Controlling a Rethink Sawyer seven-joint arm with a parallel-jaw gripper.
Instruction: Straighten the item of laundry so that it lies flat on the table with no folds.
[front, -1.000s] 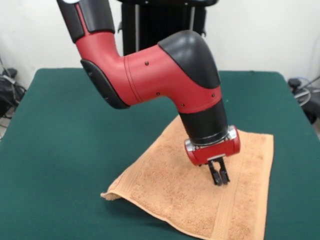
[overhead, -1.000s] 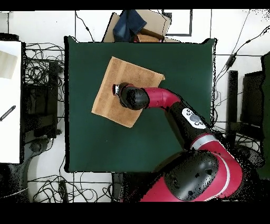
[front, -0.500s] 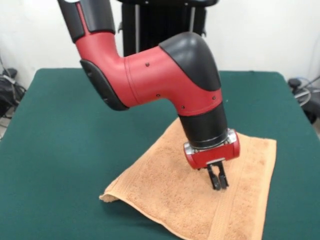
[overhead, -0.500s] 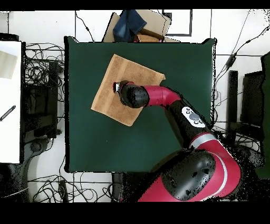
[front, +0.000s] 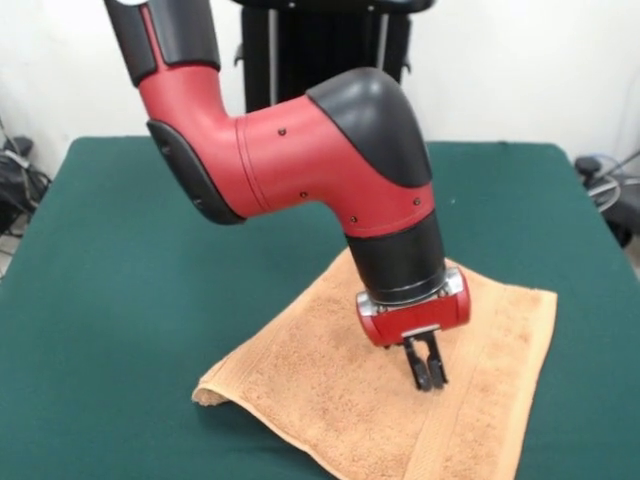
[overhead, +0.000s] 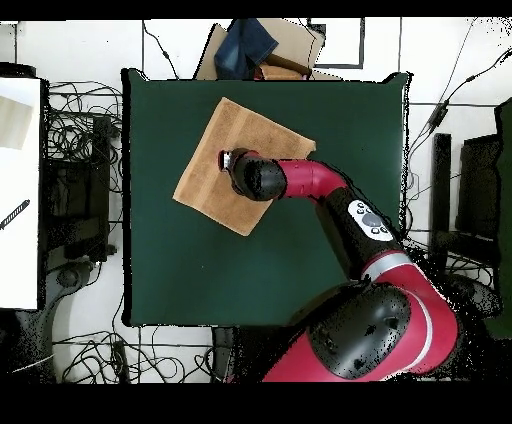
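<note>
While the red and black arm (front: 300, 160) reached down over the dark green tabletop (front: 120, 280), its gripper (front: 426, 372) pointed at the peach-orange towel (front: 330, 380), fingers drawn close together with their tips at the cloth; whether they pinched any of it could not be made out. The towel lay spread, turned diagonally, its left corner (front: 205, 392) raised in a small fold. The front view's bottom edge cut off its near end, and in the overhead view the arm's wrist (overhead: 255, 178) hid the gripper and part of the towel (overhead: 205, 170).
</note>
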